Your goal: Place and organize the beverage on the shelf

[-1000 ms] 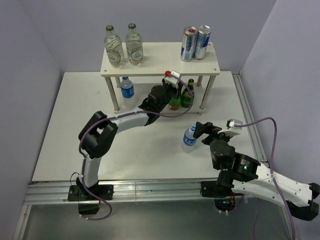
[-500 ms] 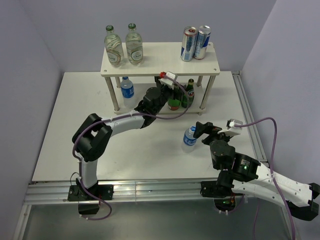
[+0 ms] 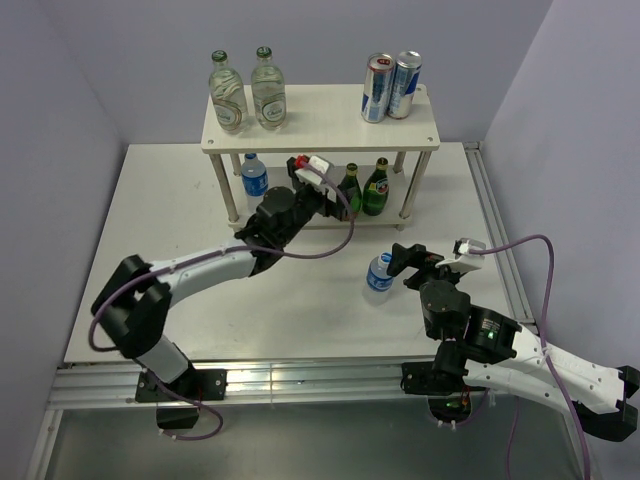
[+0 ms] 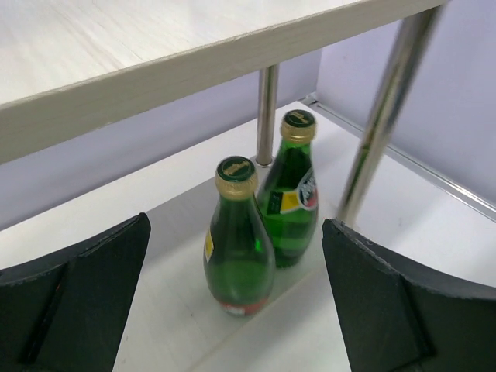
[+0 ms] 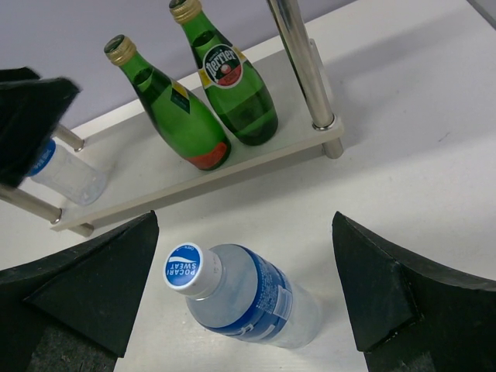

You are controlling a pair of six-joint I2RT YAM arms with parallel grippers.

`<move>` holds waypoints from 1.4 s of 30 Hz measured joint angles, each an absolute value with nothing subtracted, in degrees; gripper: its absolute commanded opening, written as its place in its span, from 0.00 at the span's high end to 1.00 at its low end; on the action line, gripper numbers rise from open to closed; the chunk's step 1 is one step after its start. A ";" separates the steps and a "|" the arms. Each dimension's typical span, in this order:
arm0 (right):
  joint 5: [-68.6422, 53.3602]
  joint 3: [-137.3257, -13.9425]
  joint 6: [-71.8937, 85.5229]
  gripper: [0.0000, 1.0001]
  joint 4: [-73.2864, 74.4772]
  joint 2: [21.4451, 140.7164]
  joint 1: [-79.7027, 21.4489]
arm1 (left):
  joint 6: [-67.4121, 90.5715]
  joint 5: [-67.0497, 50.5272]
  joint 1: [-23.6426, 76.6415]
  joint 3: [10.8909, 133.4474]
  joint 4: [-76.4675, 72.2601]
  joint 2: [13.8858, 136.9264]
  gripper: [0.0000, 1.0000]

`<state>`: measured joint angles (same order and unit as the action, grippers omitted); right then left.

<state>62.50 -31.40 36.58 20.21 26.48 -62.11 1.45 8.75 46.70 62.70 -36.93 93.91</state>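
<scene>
Hovering the left gripper [image 3: 328,195], fingers [image 4: 77,310] spread wide and empty, at the front edge of the shelf [image 3: 320,118], back of the table [image 3: 180,260], facing two green bottles [image 4: 239,232] on its lower board, and facing one untouched water bottle [image 5: 240,298] with the spread fingers [image 5: 387,294] of the right gripper [image 5: 245,217], two cans [image 3: 378,90] and two clear bottles [image 3: 228,95] standing above.

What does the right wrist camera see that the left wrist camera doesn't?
Only the right wrist view shows the Pocari Sweat bottle in front of the shelf, plus a small blue-labelled bottle on the lower board. Only the left wrist view shows the shelf's top board. Both show the two green bottles on the lower board and a metal leg.
</scene>
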 measured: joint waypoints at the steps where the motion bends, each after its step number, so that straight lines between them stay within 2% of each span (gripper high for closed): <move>1: 62.50 -31.40 36.58 0.00 20.23 26.48 -62.11 | 1.63 8.51 47.00 61.28 -36.10 91.72 0.00; 5: 62.52 -31.40 36.60 0.00 20.27 26.48 -62.11 | 2.39 8.12 50.24 57.25 -29.41 82.46 0.01; 10: 62.57 -31.40 36.60 0.00 20.27 26.48 -62.11 | 4.05 7.77 61.78 49.12 -20.69 70.70 0.01; 16: 63.05 -31.35 36.75 0.00 20.43 25.69 -62.11 | 8.60 1.21 68.60 34.26 -22.65 64.16 0.01; 20: 63.59 -31.33 36.71 0.00 20.25 24.36 -62.11 | 10.87 1.06 71.13 25.76 -31.40 68.25 0.01; 24: 64.01 -31.31 36.97 0.00 20.67 23.86 -62.11 | 11.90 4.54 72.97 23.59 -44.36 79.59 0.01; 30: 64.05 -30.79 37.01 0.00 20.64 22.41 -62.11 | 11.07 12.19 74.94 28.86 -56.60 95.26 0.03; 42: 63.96 -30.37 36.99 0.00 20.58 21.37 -62.11 | 5.58 21.19 75.40 41.69 -65.28 105.62 0.01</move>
